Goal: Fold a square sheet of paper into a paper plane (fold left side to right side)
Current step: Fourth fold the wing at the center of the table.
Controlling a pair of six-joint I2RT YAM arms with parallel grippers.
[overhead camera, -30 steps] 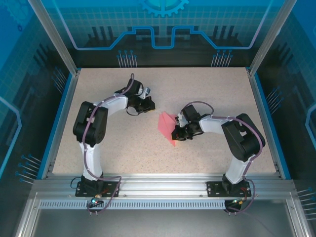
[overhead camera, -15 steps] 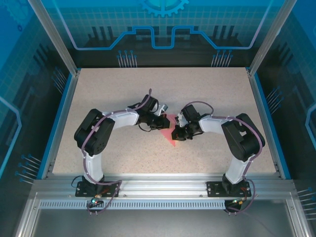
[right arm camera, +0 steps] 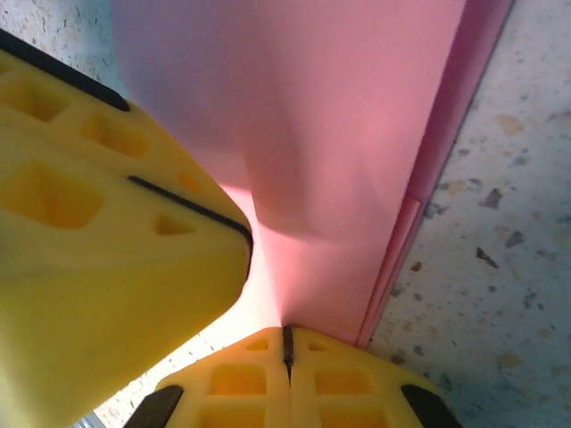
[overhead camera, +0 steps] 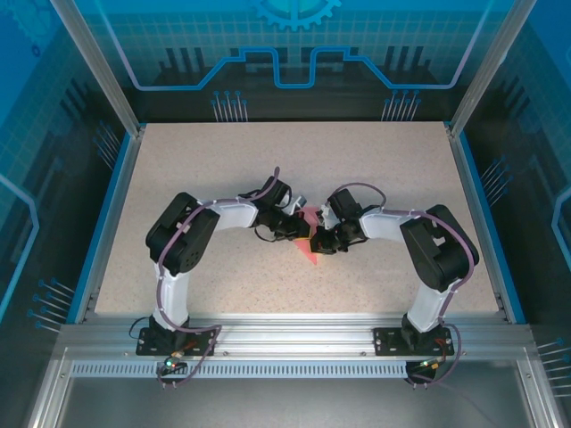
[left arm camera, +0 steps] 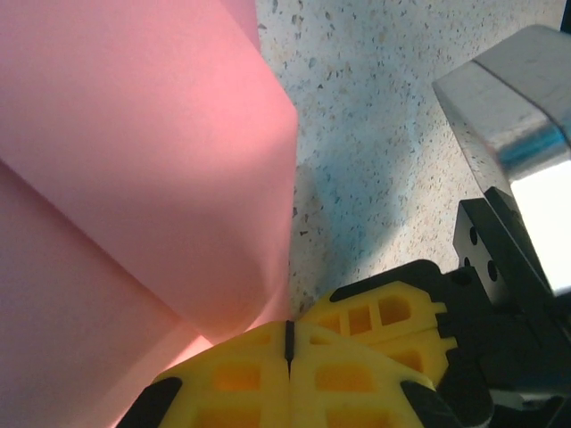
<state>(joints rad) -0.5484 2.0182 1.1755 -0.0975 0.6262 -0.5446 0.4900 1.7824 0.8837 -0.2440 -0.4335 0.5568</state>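
The square sheet of paper is pink and folded into layered flaps, a pointed wedge on the table's middle rather than a slim dart. My right gripper is shut on it: in the right wrist view a raised flap curves down into the closed seam. My left gripper is shut, its tips against the paper's fold, and I cannot tell if paper is pinched. The two grippers touch side by side; the right one's fingers show beside mine, the left one's fingers beside the right.
The speckled tabletop is bordered by blue rails and aluminium posts. A silver block on the right arm's wrist hangs close over the left gripper. Both arms' elbows flank the paper.
The left arm swung in from the back left to the paper, ending tip to tip with the right gripper. The right gripper and the paper stayed nearly still.
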